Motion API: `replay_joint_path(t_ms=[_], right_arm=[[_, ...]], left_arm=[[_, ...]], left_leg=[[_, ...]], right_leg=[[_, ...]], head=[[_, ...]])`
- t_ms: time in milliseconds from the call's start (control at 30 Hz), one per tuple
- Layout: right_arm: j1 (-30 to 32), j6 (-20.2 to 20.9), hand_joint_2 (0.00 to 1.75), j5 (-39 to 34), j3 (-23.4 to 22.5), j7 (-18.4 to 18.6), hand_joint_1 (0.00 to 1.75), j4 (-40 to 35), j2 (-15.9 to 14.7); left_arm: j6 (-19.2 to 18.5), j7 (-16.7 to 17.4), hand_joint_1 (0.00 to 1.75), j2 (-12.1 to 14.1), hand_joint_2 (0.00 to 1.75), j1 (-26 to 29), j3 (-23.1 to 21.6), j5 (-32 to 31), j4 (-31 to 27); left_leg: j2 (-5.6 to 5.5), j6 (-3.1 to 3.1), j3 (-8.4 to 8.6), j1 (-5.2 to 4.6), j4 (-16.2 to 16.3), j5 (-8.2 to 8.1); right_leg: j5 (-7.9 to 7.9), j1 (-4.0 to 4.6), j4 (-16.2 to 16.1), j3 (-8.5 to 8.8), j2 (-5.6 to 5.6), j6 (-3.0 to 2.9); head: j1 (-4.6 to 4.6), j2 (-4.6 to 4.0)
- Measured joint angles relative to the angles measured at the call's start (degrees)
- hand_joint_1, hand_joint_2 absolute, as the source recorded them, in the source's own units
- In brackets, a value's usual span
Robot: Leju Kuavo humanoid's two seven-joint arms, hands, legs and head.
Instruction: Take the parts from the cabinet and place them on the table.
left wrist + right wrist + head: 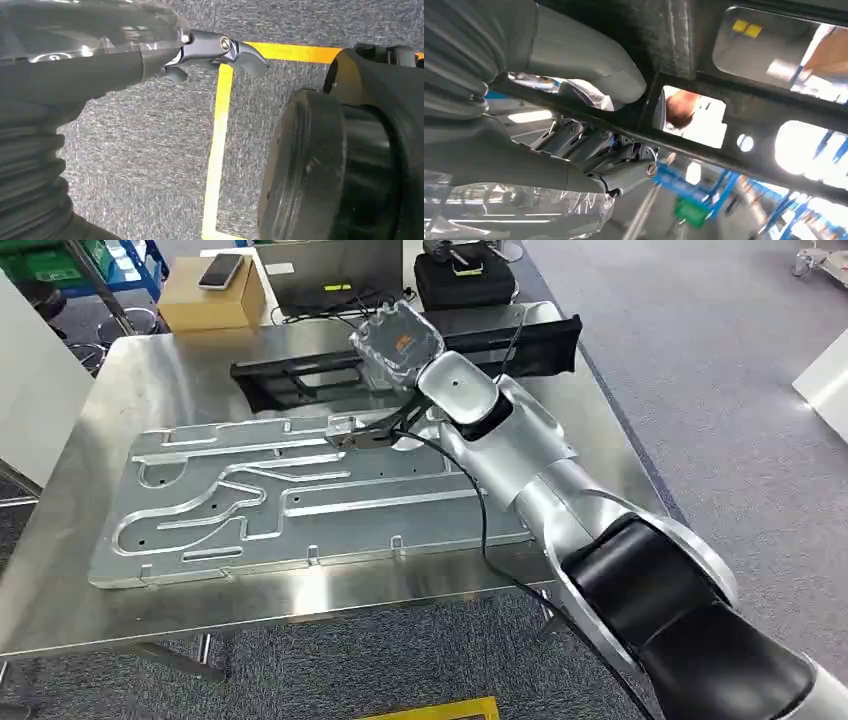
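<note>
A black frame part (470,340) is held up over the far side of the steel table (60,590). In front of it a large machined aluminium plate (300,500) lies flat. My right arm reaches over the plate, and my right hand (385,425) is at the frame's near bar. In the right wrist view the thick thumb (589,65) lies on one side of the black frame (744,110) bar and the dark fingers (609,155) on the other, so the hand grips it. My left hand (215,50) hangs over the floor, its fingers apart and holding nothing.
Behind the table stand a cardboard box (210,295) with a phone on it, a laptop (330,270) and a black case (465,280). Grey carpet lies to the right. Yellow floor tape (220,145) runs below my left hand.
</note>
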Motion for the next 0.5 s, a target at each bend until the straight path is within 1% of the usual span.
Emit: replay_joint_path(t_ms=[33, 67, 100, 133, 167, 200, 233, 267, 300, 333, 367, 400, 433, 467, 500], right_arm=[[0.0, 0.0, 0.0, -0.2, 0.2, -0.1, 0.0, 0.9, 0.0], [0.0, 0.0, 0.0, -0.4, 0.7, -0.2, 0.0, 1.9, 0.2], [0.5, -0.3, 0.0, -0.7, 0.9, -0.2, 0.0, 2.8, 0.2], [1.7, -1.3, 0.0, -1.5, 0.9, -0.2, 0.0, 3.9, 0.1], [3.1, -2.1, 0.0, -2.2, 0.9, -0.2, 0.0, 4.7, -0.2], [4.5, -2.7, 0.0, -2.6, 0.9, -0.2, 0.0, 5.4, -0.5], [6.3, -3.7, 0.0, -3.4, 0.8, -0.2, 0.0, 6.0, -0.9], [7.4, -4.7, 0.0, -4.2, 0.6, -0.3, 0.0, 6.4, -1.2], [8.1, -5.6, 0.0, -4.8, 0.3, -0.4, 0.0, 6.7, -1.7], [8.6, -6.6, 0.0, -5.4, -0.1, -0.4, 0.0, 7.0, -1.9], [9.2, -7.1, 0.0, -5.6, -0.3, -0.5, 0.0, 7.2, -2.0], [9.8, -7.2, 0.0, -5.7, -0.4, -0.6, 0.0, 7.5, -2.1], [10.5, -7.2, 0.0, -5.8, -0.5, -0.7, 0.0, 7.8, -2.3], [10.8, -7.2, 0.0, -5.9, -0.7, -0.9, 0.0, 8.0, -2.3], [10.8, -7.1, 0.0, -6.1, -0.8, -0.9, 0.0, 8.1, -2.3]], left_arm=[[0.1, -0.4, 0.0, 0.0, 1.75, -0.1, 0.0, 0.0, 0.0], [0.2, -0.8, 0.0, 0.0, 1.75, -0.3, -0.1, 0.0, 0.0], [0.3, -0.9, 0.0, 0.0, 1.75, -0.4, -0.2, 0.0, 0.0], [0.3, -0.9, 0.0, 0.0, 1.75, -0.5, -0.3, 0.0, 0.0], [0.3, -0.9, 0.0, 0.0, 1.75, -0.5, -0.4, 0.0, 0.0], [0.2, -0.7, 0.0, 0.0, 1.75, -0.5, -0.5, 0.0, 0.0], [0.2, -0.4, 0.0, -0.1, 1.75, -0.5, -0.9, 0.0, -0.1], [0.3, -0.1, 0.0, -0.1, 1.75, -0.5, -1.2, 0.0, -0.2], [0.4, 0.1, 0.0, -0.1, 1.75, -0.5, -1.5, 0.0, -0.2], [0.6, 0.3, 0.0, -0.1, 1.75, -0.4, -1.7, 0.0, -0.2], [0.7, 0.4, 0.0, -0.1, 1.75, -0.6, -1.7, 0.0, -0.2], [0.8, 0.5, 0.0, -0.1, 1.75, -0.6, -1.8, 0.0, -0.2], [0.9, 0.5, 0.0, -0.1, 1.75, -0.6, -1.9, 0.0, -0.2], [0.9, 0.5, 0.0, -0.1, 1.75, -0.6, -2.1, 0.0, -0.2], [0.9, 0.5, 0.0, -0.1, 1.75, -0.6, -2.2, -0.1, -0.2]], left_leg=[[-0.02, 0.25, 0.14, -0.04, -0.2, -0.07], [0.01, 0.46, 0.2, -0.06, -0.2, -0.14], [0.04, 0.61, 0.31, -0.07, -0.1, -0.25], [0.04, 0.7, 0.48, -0.07, -0.1, -0.4], [0.01, 0.8, 0.7, -0.05, -0.1, -0.55], [-0.11, 0.8, 0.92, -0.02, -0.1, -0.68], [-0.34, 0.7, 1.17, -0.02, 0.0, -0.91], [-0.52, 0.54, 1.27, -0.03, 0.3, -1.16], [-0.56, 0.3, 1.3, -0.06, 0.6, -1.49], [-0.49, -0.06, 1.03, -0.2, 0.8, -1.76], [-0.38, -0.33, 0.91, -0.45, 1.1, -1.92], [-0.23, -0.5, 1.04, -0.44, 0.9, -1.87], [-0.18, -0.85, 1.23, -0.37, 0.6, -1.89], [-0.13, -1.14, 1.39, -0.37, 0.5, -1.89], [-0.05, -1.45, 1.05, -0.33, 0.9, -2.4]], right_leg=[[-1.19, 0.05, 1.9, -0.94, -0.06, 0.17], [-3.31, -0.09, 6.3, -3.16, -0.05, 0.34], [-5.0, -0.15, 10.8, -5.51, -0.04, 0.51], [-6.11, -0.17, 15.2, -7.99, -0.05, 0.69], [-5.81, -0.23, 16.9, -9.24, -0.07, 0.78], [-4.63, -0.32, 16.3, -9.31, -0.08, 0.83], [-1.76, -0.47, 12.6, -8.06, -0.08, 0.77], [1.41, -0.5, 7.1, -5.94, -0.09, 0.56], [3.92, -0.47, 2.1, -3.96, -0.15, 0.3], [3.27, -0.18, 0.4, -3.18, -0.32, -0.08], [3.71, -0.12, -0.1, -3.39, -0.13, -0.25], [3.68, 0.0, -0.1, -3.36, 0.11, -0.34], [3.55, 0.11, -0.1, -3.25, 0.24, -0.63], [3.67, 0.04, -0.3, -3.16, 0.31, -0.89], [3.93, -0.53, -0.7, -2.86, 0.22, -1.31]], head=[[0.02, 0.0], [0.0, 0.0], [0.0, 0.0], [0.0, 0.0], [0.0, 0.0], [0.0, 0.0], [0.0, 0.0], [0.02, 0.0], [0.0, 0.0], [0.0, 0.0], [-0.02, 0.0], [0.0, 0.0], [0.0, 0.0], [0.0, 0.0], [-0.02, 0.0]])
